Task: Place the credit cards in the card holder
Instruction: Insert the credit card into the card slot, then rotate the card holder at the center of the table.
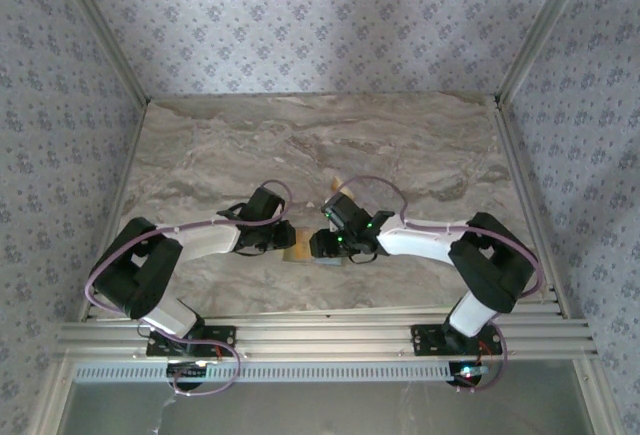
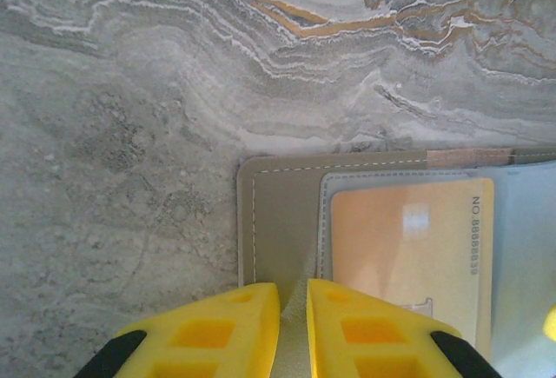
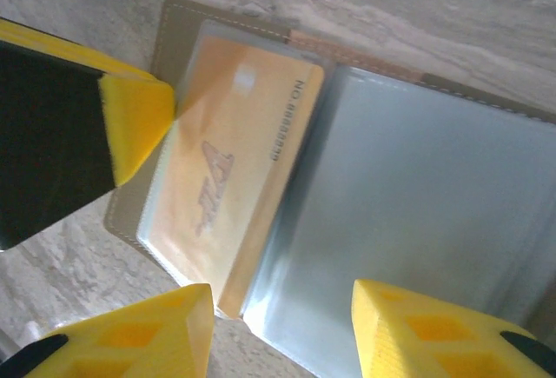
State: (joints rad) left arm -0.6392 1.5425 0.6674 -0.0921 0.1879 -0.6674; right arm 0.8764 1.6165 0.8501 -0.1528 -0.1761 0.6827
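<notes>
The card holder lies open on the desk, close to the near edge and approx. halfway btw. the left and right edges. One credit card sits inside it, in the clear pocket of the leaf on the left arm's side. The other leaf shows no card. Whether the card is pushed fully home I cannot tell.

The left pincer is together on the outer edge of the card holder, w/ a thin strip of the gray cover btw. its fingers. I judge this is to pin the holder flat so it does not slide or fold shut while the card goes in.

The right pincer stands apart above the fold, w/ nothing clamped. One finger is beside the card's corner and the other is over the bare leaf. To me this looks like a closing pos., i.e. the pincer is on its way to grip.

Pose: the left arm and right arm both reach inward from their bases. Their elbows are out toward the side edges, and the wrists meet nose to nose over the holder, tilted down to it.
</notes>
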